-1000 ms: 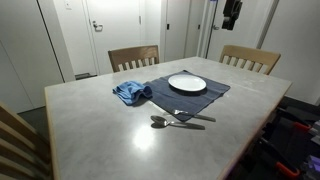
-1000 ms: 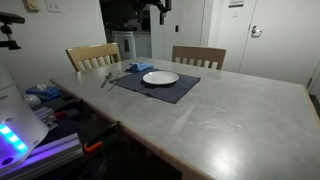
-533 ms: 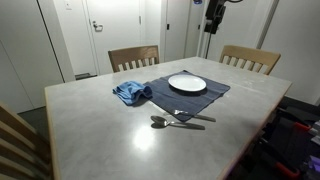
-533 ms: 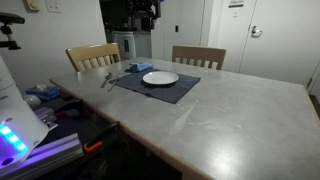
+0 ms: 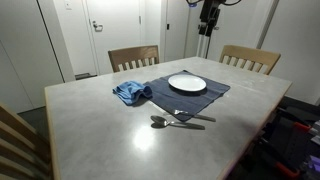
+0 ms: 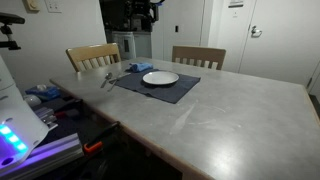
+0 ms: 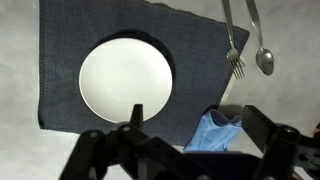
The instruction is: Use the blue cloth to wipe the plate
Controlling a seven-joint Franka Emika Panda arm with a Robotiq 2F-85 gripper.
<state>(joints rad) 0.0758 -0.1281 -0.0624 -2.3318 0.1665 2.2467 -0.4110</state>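
A crumpled blue cloth [image 5: 131, 93] lies on the table against the edge of a dark placemat [image 5: 212, 97]; it also shows in the other exterior view [image 6: 137, 68] and the wrist view [image 7: 212, 131]. A round white plate [image 5: 187, 83] sits on the placemat in both exterior views [image 6: 160, 77] and in the wrist view [image 7: 125, 75]. My gripper [image 5: 205, 24] hangs high above the table, well clear of the cloth and the plate. In the wrist view its fingers [image 7: 197, 115] are spread apart and empty, with the cloth far below between them.
A fork and a spoon [image 5: 178, 121] lie by the placemat's near edge [image 7: 250, 45]. Wooden chairs [image 5: 134, 57] [image 5: 250, 58] stand at the table's far side. Doors and walls are behind. Clutter sits beside the table [image 6: 45, 100].
My gripper has moved sideways high over the table, to the left in an exterior view, towards the spot above the plate and cloth. Nothing on the table has moved.
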